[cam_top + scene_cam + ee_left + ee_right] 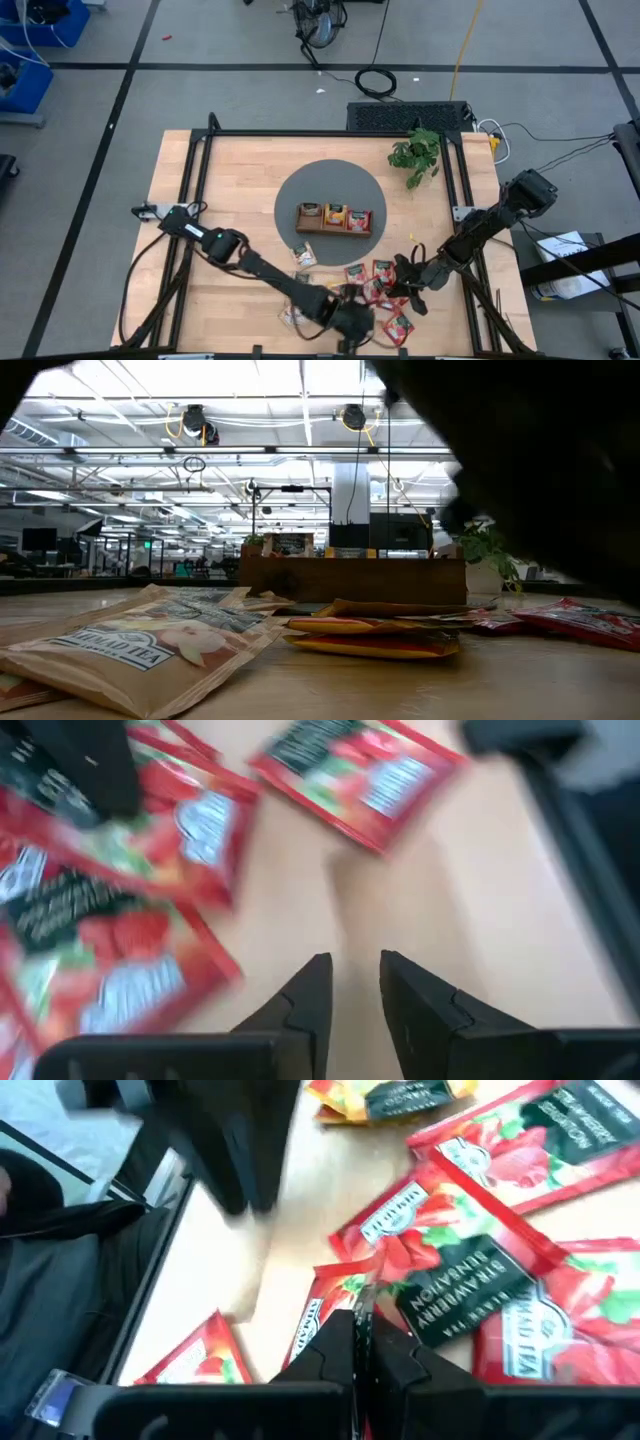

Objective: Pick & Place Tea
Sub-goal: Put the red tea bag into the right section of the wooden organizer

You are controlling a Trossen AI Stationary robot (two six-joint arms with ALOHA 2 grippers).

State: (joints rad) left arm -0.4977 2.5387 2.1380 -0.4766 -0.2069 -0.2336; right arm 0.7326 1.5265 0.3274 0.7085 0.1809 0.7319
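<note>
**Right jaws closed at edge of red packet; left jaws apart over bare wood**

Right gripper (358, 1342) is down in the red packet cluster (385, 285) at the table's near edge. Fingers are together, tips meeting right at the edge of a red tea packet (340, 1305). A sliver of foil seems pinched between the tips, but can't confirm a real grip.

Left gripper (352, 982): jaws slightly apart, nothing between them. Bare table (450, 900) shows under the tips. Nearest red packets (130, 920) lie off to one side and ahead of it, not touching the fingers.

Rest of the tea: loose packets scattered along the near edge, including a pale one (304, 255) near the grey mat (290, 200). Wooden tray (334, 218) sits on the mat with packets in all three compartments. Plant (416, 152) at the far right.
</note>
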